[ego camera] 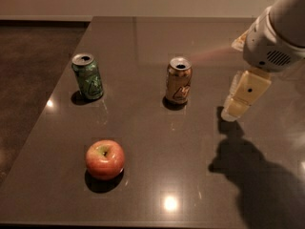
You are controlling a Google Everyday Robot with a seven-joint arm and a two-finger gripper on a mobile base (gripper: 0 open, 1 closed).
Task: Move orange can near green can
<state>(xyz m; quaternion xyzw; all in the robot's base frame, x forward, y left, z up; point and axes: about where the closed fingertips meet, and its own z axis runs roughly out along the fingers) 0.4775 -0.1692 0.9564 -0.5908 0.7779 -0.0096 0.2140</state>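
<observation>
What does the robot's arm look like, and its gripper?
The arm is white and rounded, with a small slotted vent. The gripper, right of the orange can, is pale cream and blocky, with one dark dot.

Light: dim, warm, overhead.
Glare: bright spot on the glossy dark-grey tabletop [143, 128], just right of the round red apple [105, 159].
Shadow: broad, dark, under the cream plastic gripper [233, 109], far right of the apple.
</observation>
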